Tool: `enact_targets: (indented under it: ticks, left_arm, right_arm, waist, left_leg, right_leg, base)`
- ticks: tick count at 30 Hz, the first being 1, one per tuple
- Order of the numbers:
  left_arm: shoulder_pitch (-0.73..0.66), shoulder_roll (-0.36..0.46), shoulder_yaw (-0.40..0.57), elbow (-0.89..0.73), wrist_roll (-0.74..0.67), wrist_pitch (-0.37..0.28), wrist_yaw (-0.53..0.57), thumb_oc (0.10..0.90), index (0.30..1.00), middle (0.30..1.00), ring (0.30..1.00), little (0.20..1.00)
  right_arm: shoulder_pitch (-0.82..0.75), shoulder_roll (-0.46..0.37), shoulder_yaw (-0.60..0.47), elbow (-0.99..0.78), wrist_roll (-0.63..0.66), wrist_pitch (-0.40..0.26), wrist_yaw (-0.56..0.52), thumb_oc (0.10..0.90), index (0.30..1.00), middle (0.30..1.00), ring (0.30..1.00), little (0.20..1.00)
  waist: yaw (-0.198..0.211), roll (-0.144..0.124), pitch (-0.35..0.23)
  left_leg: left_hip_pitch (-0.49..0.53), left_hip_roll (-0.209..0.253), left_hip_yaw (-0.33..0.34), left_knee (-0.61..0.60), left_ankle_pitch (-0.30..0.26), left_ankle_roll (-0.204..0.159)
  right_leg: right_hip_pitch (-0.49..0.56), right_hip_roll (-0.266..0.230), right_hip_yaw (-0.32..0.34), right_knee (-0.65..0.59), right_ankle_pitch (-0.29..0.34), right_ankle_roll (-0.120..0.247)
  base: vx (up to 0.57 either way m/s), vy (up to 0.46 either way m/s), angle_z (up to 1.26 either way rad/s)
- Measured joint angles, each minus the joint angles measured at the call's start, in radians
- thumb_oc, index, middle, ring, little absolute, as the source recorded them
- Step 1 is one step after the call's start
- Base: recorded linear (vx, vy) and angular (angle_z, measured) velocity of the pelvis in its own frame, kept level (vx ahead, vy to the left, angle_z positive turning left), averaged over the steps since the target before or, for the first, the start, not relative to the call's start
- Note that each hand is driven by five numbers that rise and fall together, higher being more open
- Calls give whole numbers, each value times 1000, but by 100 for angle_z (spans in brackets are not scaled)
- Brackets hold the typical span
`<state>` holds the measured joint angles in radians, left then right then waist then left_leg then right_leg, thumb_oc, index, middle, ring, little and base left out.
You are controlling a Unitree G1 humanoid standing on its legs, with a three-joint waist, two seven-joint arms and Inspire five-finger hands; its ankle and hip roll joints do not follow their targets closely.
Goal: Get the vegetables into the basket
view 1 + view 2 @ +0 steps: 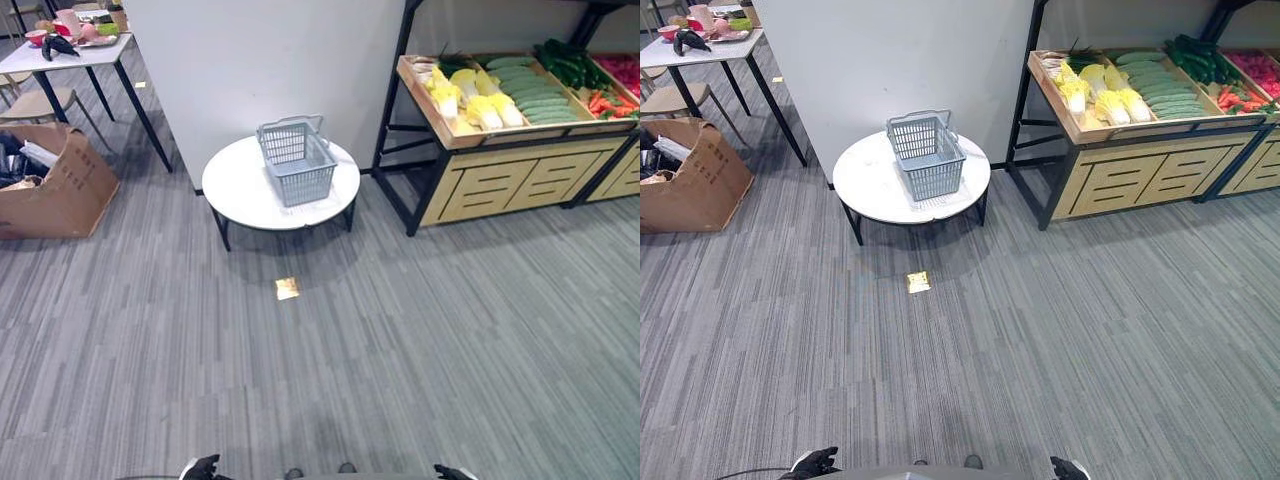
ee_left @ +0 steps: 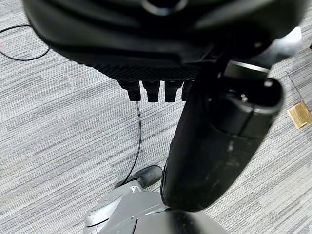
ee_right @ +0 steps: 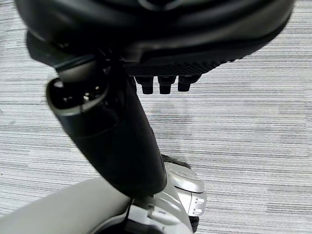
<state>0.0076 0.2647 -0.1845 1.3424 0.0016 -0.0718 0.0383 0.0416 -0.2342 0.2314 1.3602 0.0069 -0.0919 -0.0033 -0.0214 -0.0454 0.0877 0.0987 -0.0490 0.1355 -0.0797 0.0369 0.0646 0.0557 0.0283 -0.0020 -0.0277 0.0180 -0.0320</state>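
Round white table [image 1: 240, 185] — grey basket [image 1: 298, 160] on it; vegetables [image 1: 520, 90] on shelf [image 1: 520, 165].

We list the basket [image 1: 297, 160]: grey plastic lattice, matt. The round table [image 1: 240, 190]: smooth white top on dark metal legs. The produce stand [image 1: 500, 180]: pale wood crates and slatted panels in a black metal frame. The floor [image 1: 420, 340]: grey carpet with a fine ribbed, matt weave. The box [image 1: 65, 185]: brown cardboard. The left hand [image 2: 214, 146] and right hand [image 3: 112, 141]: dark plastic, slightly glossy.
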Motion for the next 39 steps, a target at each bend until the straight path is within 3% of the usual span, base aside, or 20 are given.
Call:
enact_targets:
  ticks: [5, 7, 9, 11, 15, 18, 23, 29, 32, 35, 38, 39]
  left_arm:
    - [-26, 22, 0, -5, -1, 0, 2, 900, 1000, 1000, 1000, 1000]
    - [-46, 36, -18, -3, -1, 2, 3, 900, 1000, 1000, 1000, 1000]
    - [-44, 32, -18, -3, 0, 3, 5, 900, 1000, 1000, 1000, 1000]
    - [-39, 32, -18, -1, 0, 3, 6, 900, 1000, 1000, 1000, 1000]
    - [-36, 27, -11, -1, 0, 3, 5, 900, 1000, 1000, 1000, 1000]
    - [-35, 26, -12, 1, 0, 3, 5, 900, 1000, 1000, 1000, 1000]
    - [-31, 26, -14, 0, 0, 2, 4, 900, 1000, 1000, 1000, 1000]
    - [-24, 23, -19, -2, 0, 3, 4, 900, 1000, 1000, 1000, 1000]
    - [-33, 14, -19, -6, 0, 2, 6, 900, 1000, 1000, 1000, 1000]
    - [-54, 15, -17, -5, -18, -1, 8, 900, 1000, 1000, 1000, 1000]
    - [-71, 21, -5, -8, -37, -6, 10, 900, 1000, 1000, 1000, 1000]
    - [-79, 21, 1, -8, -45, -6, 10, 900, 1000, 1000, 1000, 1000]
  right_arm:
    - [-29, 2, 4, -5, 0, -1, 0, 900, 1000, 1000, 1000, 1000]
    - [-63, 4, 13, -14, 0, -2, 0, 900, 1000, 1000, 1000, 1000]
    - [-64, 4, 13, -14, 0, -1, 0, 900, 1000, 1000, 1000, 1000]
    - [-58, 4, 13, -13, 0, -2, 0, 900, 1000, 1000, 1000, 1000]
    - [-46, 1, 13, -14, 0, -2, -3, 900, 1000, 1000, 1000, 1000]
    - [-44, -2, 13, -14, -1, -2, -4, 900, 1000, 1000, 1000, 1000]
    - [-42, -3, 13, -17, -10, -2, -5, 900, 1000, 1000, 1000, 1000]
    - [-34, -7, 13, -17, -11, 0, -9, 900, 1000, 1000, 1000, 1000]
    - [-43, -23, 14, -26, -10, 0, -13, 900, 1000, 1000, 1000, 1000]
    - [-50, -24, 13, -24, -7, -2, -18, 900, 1000, 1000, 1000, 1000]
    - [-64, -30, 12, -25, -5, -2, -21, 900, 1000, 1000, 1000, 1000]
    - [-68, -37, 12, -27, -3, -12, -22, 900, 1000, 1000, 1000, 1000]
  waist:
    - [-6, -18, 44]
    - [-10, -23, 80]
    - [-11, -23, 81]
    - [-13, -23, 80]
    - [-19, -20, 78]
    - [-21, -16, 76]
    - [-19, -12, 70]
    - [-21, 7, 51]
    - [-22, 27, 51]
    - [-22, 32, 62]
    - [-12, 13, 97]
    - [-15, 17, 114]
  left_leg:
    - [-22, 6, 14, 5, 5, 1]
    - [-47, 19, 33, 11, 10, 3]
    - [-48, 26, 45, 10, 10, 3]
    - [-46, 34, 46, 7, 11, 2]
    - [-47, 37, 37, 16, 12, -4]
    - [-49, 43, 37, 32, -3, -43]
    - [-41, 38, 44, 31, -2, -41]
    - [-26, 37, 41, 17, 4, -36]
    - [-55, 41, 34, 17, 14, -40]
    - [-124, 49, -5, 100, 0, -72]
    - [-183, 65, -31, 220, -26, -109]
    - [-207, 71, -61, 282, -37, -123]
  right_leg:
    - [-52, 7, 11, 54, -3, 7]
    - [-99, 12, 26, 96, -22, 33]
    - [-106, 11, 8, 95, -25, 42]
    - [-100, 12, -14, 78, -22, 37]
    - [-50, 17, -24, 0, 29, -27]
    - [-39, 19, -25, -9, 31, -30]
    - [-19, 16, -15, -42, 48, -24]
    - [-10, 16, -16, -38, 49, -21]
    - [-56, 20, -21, -1, 39, -22]
    - [-79, 24, -48, 25, 17, -30]
    - [-90, 10, -67, 31, 10, -76]
    - [-89, 8, -75, 34, 6, -80]
  base:
    - [-84, 5, -11]
    - [-11, -6, -22]
    - [10, -5, -17]
    - [-1, -2, -6]
    - [-13, 0, 4]
    - [0, 0, 0]
    - [12, -15, -2]
    - [-17, -55, 0]
    - [-42, -116, 6]
    - [15, -153, 36]
    - [53, -71, 25]
    - [71, -4, 19]
